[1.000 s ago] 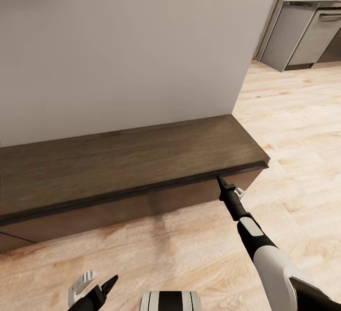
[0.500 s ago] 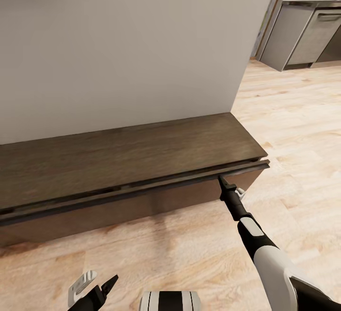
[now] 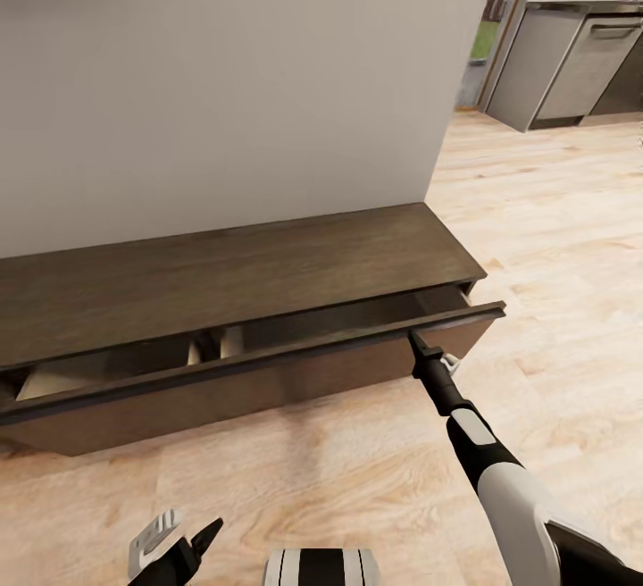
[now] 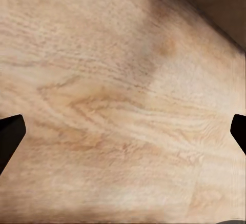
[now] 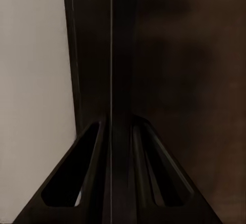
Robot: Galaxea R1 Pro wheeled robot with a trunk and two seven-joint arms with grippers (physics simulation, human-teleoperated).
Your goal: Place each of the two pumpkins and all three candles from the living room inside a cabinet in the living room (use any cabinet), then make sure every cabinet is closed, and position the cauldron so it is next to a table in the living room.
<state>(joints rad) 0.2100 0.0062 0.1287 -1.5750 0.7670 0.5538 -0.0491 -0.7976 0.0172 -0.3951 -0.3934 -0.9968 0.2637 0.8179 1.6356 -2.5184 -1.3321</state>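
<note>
Sliding out now, the long low dark-brown wooden cabinet [image 3: 241, 273] has its flat handleless drawer front [image 3: 268, 376] well clear of the top's edge, where a second ago it sat flush and half a second ago showed just a crack; pale light-wood drawer interior [image 3: 54, 380] shows at the far left and a darker cavity runs along to the right corner.

Starting at the left: the left gripper [image 3: 183, 550] hangs low over the light plank floor [image 3: 554, 211], fingers spread wide apart, nothing between them; the left wrist view shows bare boards between the two dark tips.

Moving right, the right gripper [image 3: 416, 340] is on the drawer front's top lip near its right end. The right wrist view has the fingers [image 5: 95, 183] pinched close on the thin dark edge, so I read it as clamped on that lip.

My read: the step in hand is opening the cabinet to receive pumpkins and candles, none of which are in sight here. Next calls for pulling further straight back, then letting go and going for the items.

Room: open floor right of the drawer corner toward the grey kitchen units [image 3: 572, 59]; the plain grey wall [image 3: 232, 86] closes off behind the cabinet.
</note>
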